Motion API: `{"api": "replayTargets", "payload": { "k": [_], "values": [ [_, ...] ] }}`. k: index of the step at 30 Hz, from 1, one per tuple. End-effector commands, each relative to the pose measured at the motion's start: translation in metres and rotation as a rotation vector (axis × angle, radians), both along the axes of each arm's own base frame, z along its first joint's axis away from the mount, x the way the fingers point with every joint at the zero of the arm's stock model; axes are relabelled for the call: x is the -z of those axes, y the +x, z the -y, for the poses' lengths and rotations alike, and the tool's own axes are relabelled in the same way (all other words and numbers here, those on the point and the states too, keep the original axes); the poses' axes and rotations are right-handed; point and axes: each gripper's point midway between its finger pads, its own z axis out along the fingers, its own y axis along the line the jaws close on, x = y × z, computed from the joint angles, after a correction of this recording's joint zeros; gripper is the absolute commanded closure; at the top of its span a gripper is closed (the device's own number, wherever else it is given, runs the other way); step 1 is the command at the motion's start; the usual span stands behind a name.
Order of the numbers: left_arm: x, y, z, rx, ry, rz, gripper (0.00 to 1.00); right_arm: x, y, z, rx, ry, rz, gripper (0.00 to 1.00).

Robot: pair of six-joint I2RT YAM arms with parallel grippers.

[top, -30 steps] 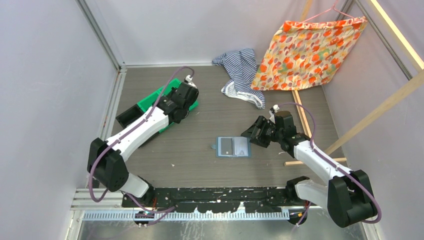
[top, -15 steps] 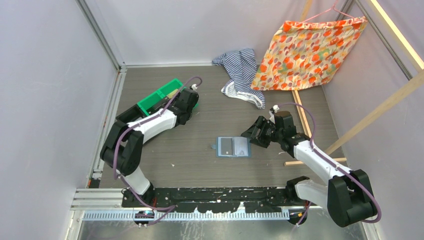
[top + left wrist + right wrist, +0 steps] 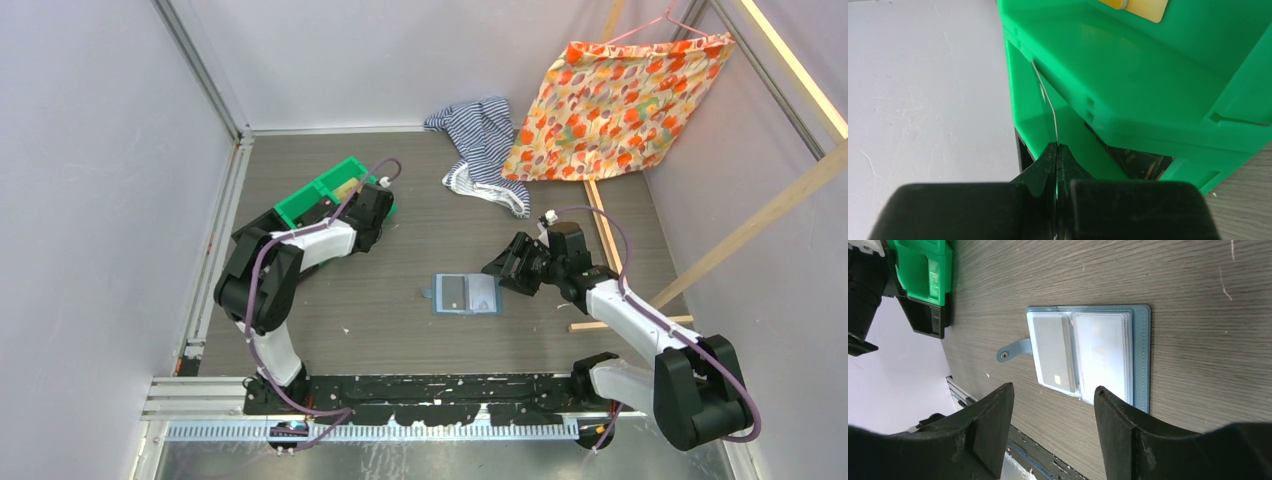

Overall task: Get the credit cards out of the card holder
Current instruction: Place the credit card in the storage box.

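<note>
The slate-blue card holder lies open on the table, with a grey chip card in its left panel. My right gripper hovers open just right of the holder, touching nothing. My left gripper is shut on a thin credit card, seen edge-on. It sits at the green two-compartment bin, which stands at the back left with the gripper beside it. Dark cards lie in the bin's lower compartment. A yellow card shows in the upper one.
A black box sits against the green bin's left end. A striped cloth and an orange floral cloth on a hanger lie at the back. Wooden slats run along the right side.
My left arm has moved its elbow forward, uncovering more of the green bin, while its gripper stays at the bin. The right arm and the card holder have not moved.
</note>
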Motion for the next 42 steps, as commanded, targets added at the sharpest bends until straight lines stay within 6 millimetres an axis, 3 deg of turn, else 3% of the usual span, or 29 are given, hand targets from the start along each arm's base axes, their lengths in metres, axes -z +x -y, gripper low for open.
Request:
{"api": "replayTargets", "payload": {
  "k": [1, 5, 10, 17, 20, 24, 29, 32, 34, 42],
  "values": [
    [0.011, 0.005, -0.001, -0.009, -0.032, 0.004, 1.0, -0.006, 0.007, -0.002, 0.006, 0.015, 0.038, 0.36],
    [0.02, 0.003, -0.003, -0.041, -0.047, -0.056, 0.99, -0.008, 0.007, -0.002, 0.007, 0.015, 0.044, 0.35],
    [0.026, -0.004, -0.002, -0.051, -0.066, -0.129, 0.87, -0.008, 0.006, -0.002, 0.007, 0.015, 0.045, 0.35],
    [0.013, -0.013, -0.001, -0.072, -0.108, -0.146, 0.69, -0.01, 0.008, -0.002, 0.008, 0.018, 0.049, 0.35],
    [0.003, -0.019, 0.004, -0.069, -0.138, -0.157, 0.66, -0.011, 0.009, -0.002, 0.009, 0.018, 0.049, 0.35],
    [-0.026, -0.029, 0.011, -0.059, -0.157, -0.144, 0.65, -0.013, 0.01, -0.002, 0.009, 0.017, 0.053, 0.35],
    [-0.089, -0.042, 0.029, -0.079, -0.323, -0.051, 0.65, -0.013, 0.012, 0.002, 0.012, -0.02, 0.06, 0.35],
    [-0.121, -0.054, 0.056, -0.072, -0.554, -0.013, 0.65, -0.012, 0.013, 0.006, 0.01, -0.058, 0.064, 0.35],
    [-0.129, -0.065, 0.078, -0.08, -0.751, -0.019, 0.65, -0.009, 0.013, 0.008, 0.007, -0.077, 0.057, 0.35],
    [-0.119, -0.112, 0.196, -0.009, -1.506, -0.212, 0.69, 0.002, 0.008, 0.008, -0.004, -0.105, 0.02, 0.35]
  ]
}}
